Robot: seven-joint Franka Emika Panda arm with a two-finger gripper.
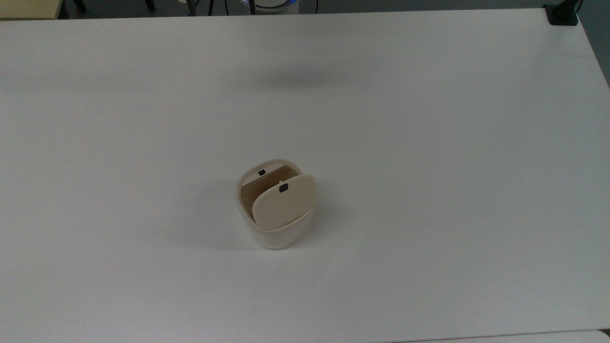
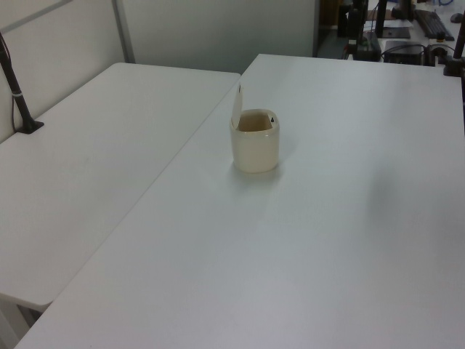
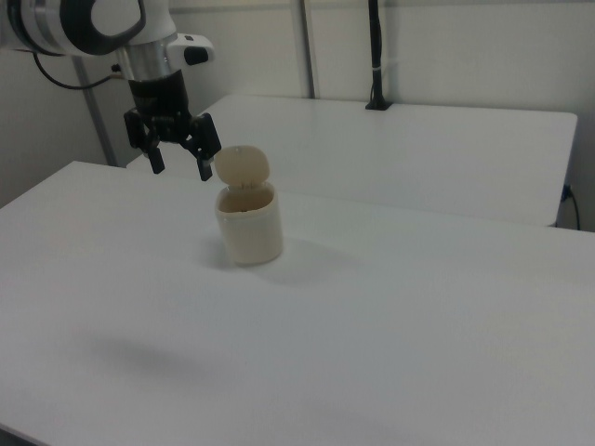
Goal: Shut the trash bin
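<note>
White surface [image 1: 429,143] carried the trash bin [image 3: 248,223] at right view's center-left, lid [image 3: 242,166] upright, end effector [image 3: 178,164] released and empty in upper left, bin just right and below it.

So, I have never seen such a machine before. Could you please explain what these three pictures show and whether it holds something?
They show one moment from three cameras. The right view shows a robot arm; its two-finger gripper hangs open above the white table, empty. The top view looks down on the table; the left view looks across it from another side. On the table stands a small cream trash bin, its beige lid raised, so the brownish inside shows. In the right view the gripper is to the bin's left, not touching it.
</note>
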